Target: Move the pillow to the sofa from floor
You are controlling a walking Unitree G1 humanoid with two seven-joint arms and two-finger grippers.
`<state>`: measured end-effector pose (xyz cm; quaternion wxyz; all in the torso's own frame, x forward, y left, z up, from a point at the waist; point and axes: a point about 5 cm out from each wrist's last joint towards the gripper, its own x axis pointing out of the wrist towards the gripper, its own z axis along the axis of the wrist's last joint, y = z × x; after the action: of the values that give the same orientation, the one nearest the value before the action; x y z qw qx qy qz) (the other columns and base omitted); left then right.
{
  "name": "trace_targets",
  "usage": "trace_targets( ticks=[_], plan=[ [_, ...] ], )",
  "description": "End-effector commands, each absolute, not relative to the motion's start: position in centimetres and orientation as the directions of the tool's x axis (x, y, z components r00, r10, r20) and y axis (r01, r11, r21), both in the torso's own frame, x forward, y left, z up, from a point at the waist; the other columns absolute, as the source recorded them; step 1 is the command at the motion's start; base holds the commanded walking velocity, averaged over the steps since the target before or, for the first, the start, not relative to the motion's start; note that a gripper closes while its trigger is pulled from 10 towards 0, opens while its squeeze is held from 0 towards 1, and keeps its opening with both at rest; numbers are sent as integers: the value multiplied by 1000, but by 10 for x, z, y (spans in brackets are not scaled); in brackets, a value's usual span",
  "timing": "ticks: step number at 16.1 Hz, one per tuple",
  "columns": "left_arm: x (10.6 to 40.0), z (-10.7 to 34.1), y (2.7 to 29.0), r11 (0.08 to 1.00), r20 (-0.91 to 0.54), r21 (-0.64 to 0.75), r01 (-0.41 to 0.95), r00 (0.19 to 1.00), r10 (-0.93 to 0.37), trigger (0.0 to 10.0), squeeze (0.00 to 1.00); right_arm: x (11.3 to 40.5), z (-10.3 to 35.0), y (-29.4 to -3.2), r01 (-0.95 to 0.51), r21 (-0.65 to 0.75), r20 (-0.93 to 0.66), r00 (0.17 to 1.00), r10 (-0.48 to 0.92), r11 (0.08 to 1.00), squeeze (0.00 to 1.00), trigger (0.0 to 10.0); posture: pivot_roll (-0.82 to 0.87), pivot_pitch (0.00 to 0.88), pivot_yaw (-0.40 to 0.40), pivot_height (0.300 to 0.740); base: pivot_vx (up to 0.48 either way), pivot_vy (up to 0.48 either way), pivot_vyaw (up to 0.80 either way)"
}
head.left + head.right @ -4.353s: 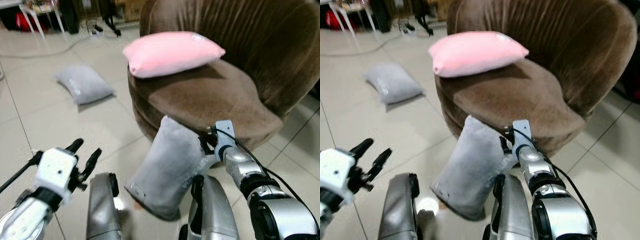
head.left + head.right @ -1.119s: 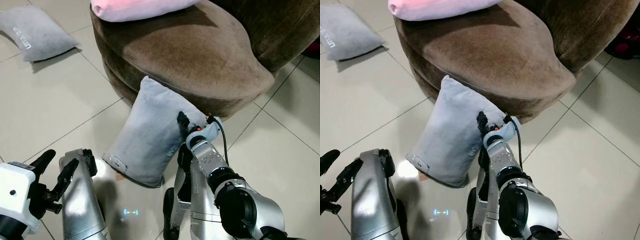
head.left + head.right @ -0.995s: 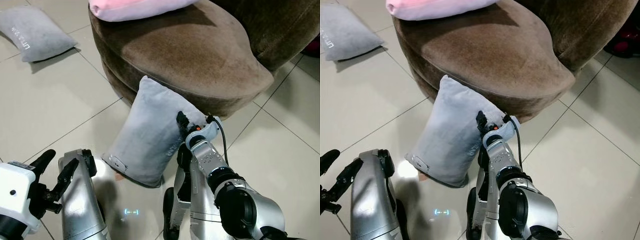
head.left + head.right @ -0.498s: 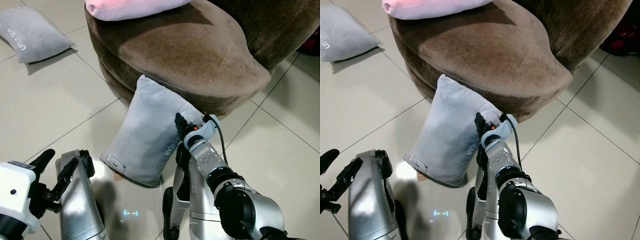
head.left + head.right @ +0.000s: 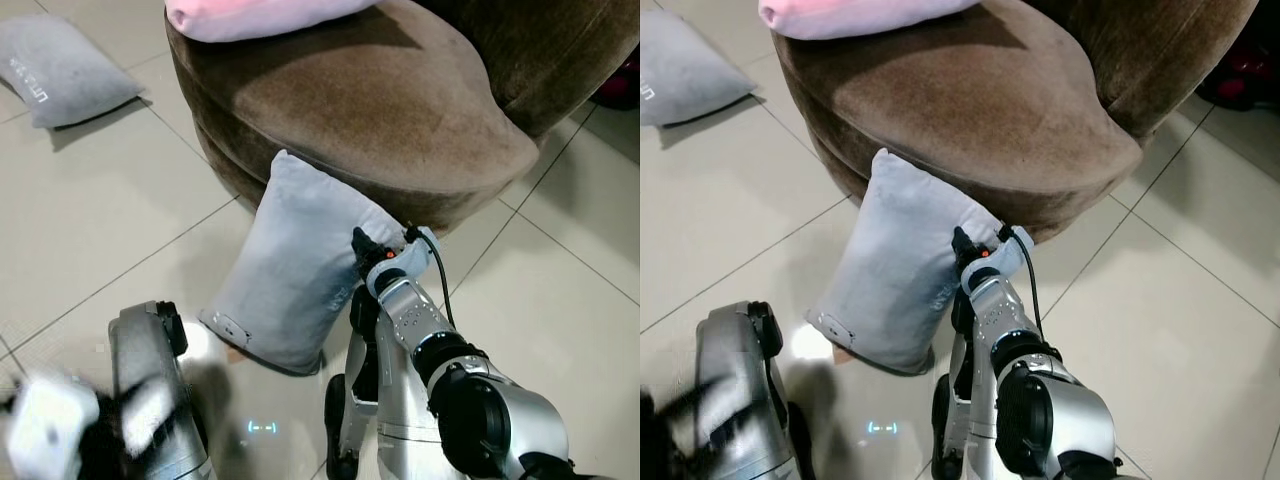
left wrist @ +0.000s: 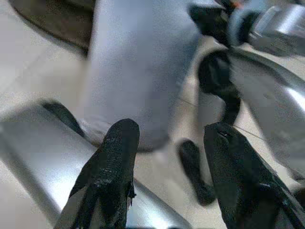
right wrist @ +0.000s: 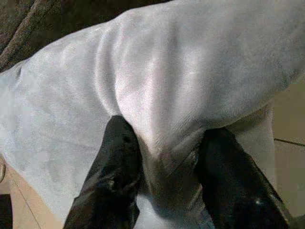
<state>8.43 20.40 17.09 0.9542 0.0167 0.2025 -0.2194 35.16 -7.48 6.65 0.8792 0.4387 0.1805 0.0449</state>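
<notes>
Right wrist view: my right gripper (image 7: 164,162) pinches a fold of the grey pillow (image 5: 300,265), fingers pressed into the fabric. Since a second ago the pillow has stayed propped against the sofa (image 5: 400,110) base at frame centre, its lower corner on the floor (image 5: 90,230). Left gripper (image 6: 167,162), fingers spread, has blurred into motion, lower left. Seat above is clear beside the pink pillow (image 5: 260,15).
</notes>
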Motion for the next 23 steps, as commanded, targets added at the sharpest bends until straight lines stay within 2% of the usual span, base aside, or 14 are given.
trace_targets(
  ticks=[1, 5, 9, 14, 16, 19, 20, 21, 23],
  plan=[
    [80, 173, 198, 884, -393, -85, 459, 800, -454, 10000, 12, 346, 71, -36, 37, 826, -263, 908, 327, 563, 0, 0, 93, 271, -173, 391, 0, 0, 0],
    [74, 171, 197, 873, -417, -121, 473, 774, -477, 10000, 12, 345, 71, -34, 27, 827, -258, 906, 336, 562, 0, 0, 96, 264, -179, 391, 0, 0, 0],
    [74, 171, 199, 881, -420, -99, 463, 783, -459, 10000, 4, 347, 77, -28, -3, 833, -235, 903, 359, 553, 0, 0, 106, 246, -179, 391, 0, 0, 0],
    [74, 162, 204, 873, -441, -86, 481, 767, -466, 10000, 0, 350, 88, -22, -72, 849, -172, 899, 403, 523, 0, 0, 94, 180, -179, 391, 0, 0, 0],
    [79, 153, 208, 876, -444, -80, 476, 769, -459, 10000, 0, 346, 87, -19, -118, 868, -128, 886, 447, 482, 0, 0, 109, 100, -181, 391, 0, 0, 0],
    [97, 146, 209, 899, -385, -53, 434, 822, -419, 10000, 0, 342, 94, -22, -193, 884, -47, 869, 492, 426, 0, 0, 109, 0, -163, 391, 0, 0, 0],
    [102, 146, 208, 918, -355, -29, 396, 854, -380, 10000, 0, 343, 104, -28, -224, 885, -5, 872, 489, 409, 0, 0, 101, 0, -159, 391, 0, 0, 0],
    [119, 143, 212, 943, -309, 27, 332, 900, -308, 10000, 4, 348, 118, -34, -256, 876, 38, 882, 470, 409, 0, 0, 103, 0, -145, 391, 0, 0, 0],
    [140, 142, 216, 959, -252, 64, 275, 935, -252, 10000, 0, 354, 134, -40, -284, 865, 79, 892, 446, 414, 0, 0, 86, 0, -129, 391, 0, 0, 0]
  ],
)
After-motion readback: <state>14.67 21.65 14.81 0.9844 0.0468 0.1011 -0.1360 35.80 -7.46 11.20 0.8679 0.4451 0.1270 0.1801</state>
